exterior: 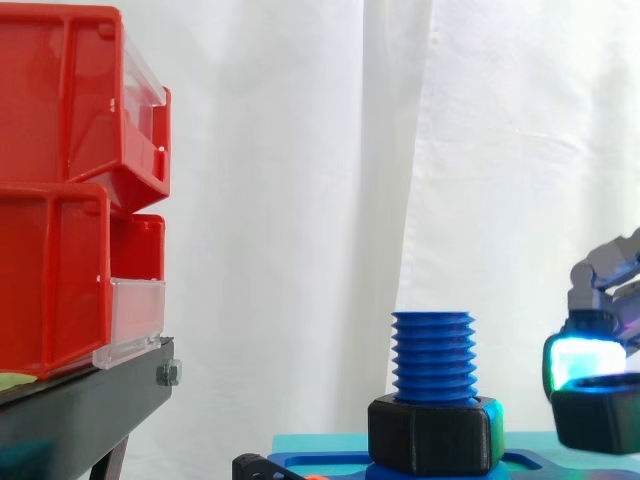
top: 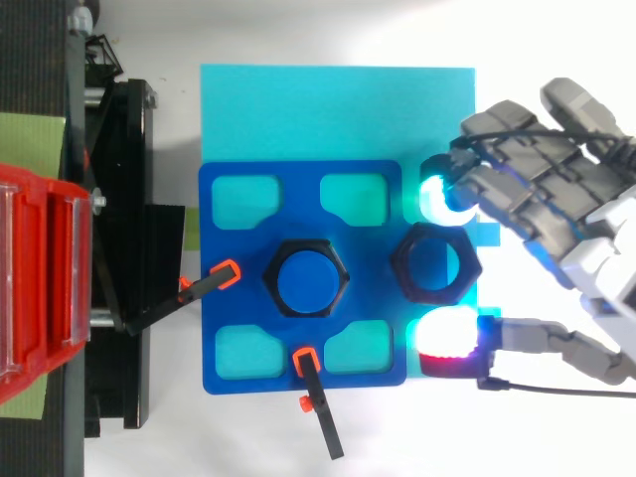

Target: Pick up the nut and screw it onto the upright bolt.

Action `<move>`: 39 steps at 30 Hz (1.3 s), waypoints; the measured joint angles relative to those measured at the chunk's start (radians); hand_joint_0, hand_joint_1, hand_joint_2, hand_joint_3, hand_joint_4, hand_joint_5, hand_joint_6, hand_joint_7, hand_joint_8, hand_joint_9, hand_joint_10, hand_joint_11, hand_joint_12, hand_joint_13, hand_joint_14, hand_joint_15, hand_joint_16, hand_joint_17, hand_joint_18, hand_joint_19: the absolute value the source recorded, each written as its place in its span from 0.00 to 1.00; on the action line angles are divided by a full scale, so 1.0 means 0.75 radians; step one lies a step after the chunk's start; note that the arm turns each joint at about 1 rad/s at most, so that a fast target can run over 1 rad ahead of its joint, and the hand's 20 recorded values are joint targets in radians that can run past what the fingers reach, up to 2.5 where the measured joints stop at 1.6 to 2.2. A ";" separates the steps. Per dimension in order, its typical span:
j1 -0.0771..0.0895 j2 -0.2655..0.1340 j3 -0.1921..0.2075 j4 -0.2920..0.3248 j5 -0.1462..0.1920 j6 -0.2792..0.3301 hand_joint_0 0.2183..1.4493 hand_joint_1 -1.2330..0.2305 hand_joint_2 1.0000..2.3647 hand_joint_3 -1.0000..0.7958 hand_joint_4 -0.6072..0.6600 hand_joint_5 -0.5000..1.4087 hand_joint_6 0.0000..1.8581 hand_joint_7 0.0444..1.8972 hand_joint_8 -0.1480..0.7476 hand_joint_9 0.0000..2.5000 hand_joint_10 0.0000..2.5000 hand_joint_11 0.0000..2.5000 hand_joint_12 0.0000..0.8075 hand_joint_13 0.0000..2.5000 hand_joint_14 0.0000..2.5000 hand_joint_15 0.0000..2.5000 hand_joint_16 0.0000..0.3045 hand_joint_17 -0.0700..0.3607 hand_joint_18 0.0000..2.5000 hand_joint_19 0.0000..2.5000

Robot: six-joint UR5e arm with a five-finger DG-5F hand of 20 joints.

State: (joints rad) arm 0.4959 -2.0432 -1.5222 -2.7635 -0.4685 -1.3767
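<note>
A blue threaded bolt (exterior: 432, 355) stands upright in the middle of a blue plate (top: 298, 189), with one black nut (exterior: 432, 435) sitting low around its base. A second black nut (top: 402, 263) hangs over the plate's right edge, to the right of the bolt. My hand (top: 576, 229) reaches in from the right, its fingers curled. A cyan-glowing fingertip (top: 442, 194) is on the nut's far side and a red-glowing thumb pad (top: 447, 343) on its near side, pinching it. In the side view this nut (exterior: 600, 420) sits just below a glowing pad, lower than the bolt's top.
The blue plate lies on a cyan board (top: 298, 109). Two black clamps with orange tips (top: 209, 283) (top: 316, 397) hold the plate at its left and front. Red bins (exterior: 60, 200) on a black stand (exterior: 80, 410) rise at the left.
</note>
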 measured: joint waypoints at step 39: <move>-0.222 0.040 0.146 0.117 -0.609 -0.059 0.26 0.46 0.00 0.28 0.69 0.18 0.32 0.59 0.47 0.23 0.00 0.00 0.35 0.23 0.00 0.00 0.09 0.30 0.12 0.00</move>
State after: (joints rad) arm 0.3298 -2.0130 -1.4128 -2.6758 -0.9250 -1.4212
